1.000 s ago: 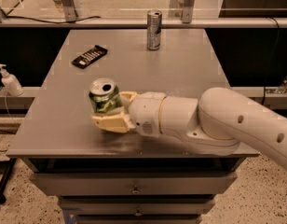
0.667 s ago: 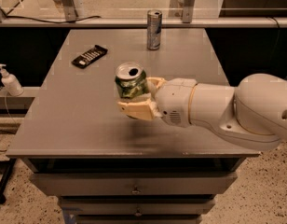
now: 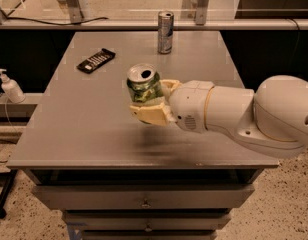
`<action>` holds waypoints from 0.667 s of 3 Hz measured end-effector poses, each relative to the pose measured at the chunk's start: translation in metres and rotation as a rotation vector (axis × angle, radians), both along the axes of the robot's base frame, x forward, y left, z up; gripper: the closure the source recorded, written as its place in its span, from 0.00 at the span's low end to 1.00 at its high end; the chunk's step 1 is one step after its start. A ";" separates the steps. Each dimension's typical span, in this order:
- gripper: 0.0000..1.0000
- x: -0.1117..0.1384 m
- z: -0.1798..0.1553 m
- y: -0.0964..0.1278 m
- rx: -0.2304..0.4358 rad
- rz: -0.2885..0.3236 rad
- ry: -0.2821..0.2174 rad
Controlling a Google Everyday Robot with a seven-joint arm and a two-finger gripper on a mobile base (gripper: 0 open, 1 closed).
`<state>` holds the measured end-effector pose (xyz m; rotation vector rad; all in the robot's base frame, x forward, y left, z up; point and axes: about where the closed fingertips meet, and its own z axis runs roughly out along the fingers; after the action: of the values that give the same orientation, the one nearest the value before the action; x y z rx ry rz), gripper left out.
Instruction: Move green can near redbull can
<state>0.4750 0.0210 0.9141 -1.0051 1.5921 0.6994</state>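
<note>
**Green can lifted, mid-carry toward the redbull can**

Over the last second the green can (image 3: 144, 86) has moved a little to the right, to about the middle of the counter (image 3: 94, 129). It is upright and off the surface, with a smudge of shadow below it. The claw (image 3: 150, 103) is clenched on it, one finger in front and one behind. The redbull can (image 3: 165, 32) stands at the back edge and is still well apart. Looks roughly halfway: carry it further back, then set it down. The arm (image 3: 244, 114) reaches in over the right edge, forearm about level, wrist pointing left.
</note>
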 end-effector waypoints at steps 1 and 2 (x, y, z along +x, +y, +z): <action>1.00 0.030 0.008 -0.027 -0.034 -0.051 -0.035; 1.00 0.062 0.019 -0.074 -0.076 -0.135 -0.061</action>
<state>0.5372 -0.0534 0.9329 -0.9550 1.6265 0.5144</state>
